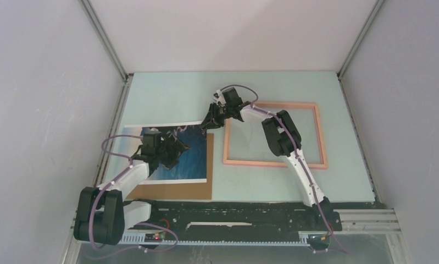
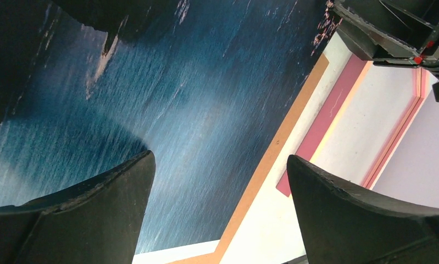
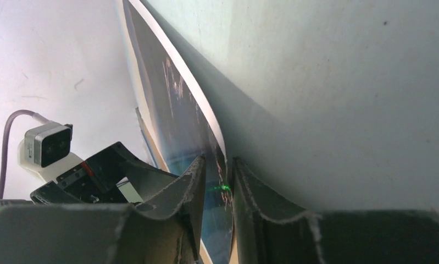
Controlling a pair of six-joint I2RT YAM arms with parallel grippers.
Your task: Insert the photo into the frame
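We take the frame (image 1: 261, 163) as our mark. It lies flat on the green table (image 1: 173, 99), a thin salmon-pink rectangle, and its see-through middle holds only the table's green. The right arm (image 1: 280, 135) passes above it.

The photo (image 1: 194, 157) is outside the frame, just to its left, picture side up, showing blue sea, dark cliff and a white border. It rests on a brown cardboard (image 1: 173, 191) sheet. The cardboard shows as a strip along the photo's side nearest the frame and along its near edge. A narrow band of table lies between the cardboard and the frame's left rail.

The right gripper (image 1: 209, 124) is at the photo's far corner, the one closest to the frame's far-left corner. In the right wrist view, the right gripper (image 3: 218, 165) has one finger on each side of the photo (image 3: 173, 110) edge, which curves up off the table there. The fingers stand close together with the paper between them. A sliver of gap shows beside one finger, and we cannot tell whether they pinch the paper.

The left gripper (image 1: 176, 148) hangs over the photo's middle, farther from the frame than the right gripper. In the left wrist view, the left gripper (image 2: 220, 165) has its jaws spread wide and holds nothing. The sea print fills the view between them, and the cardboard (image 2: 283, 137) strip and the frame (image 2: 327, 124) rail lie beyond it.
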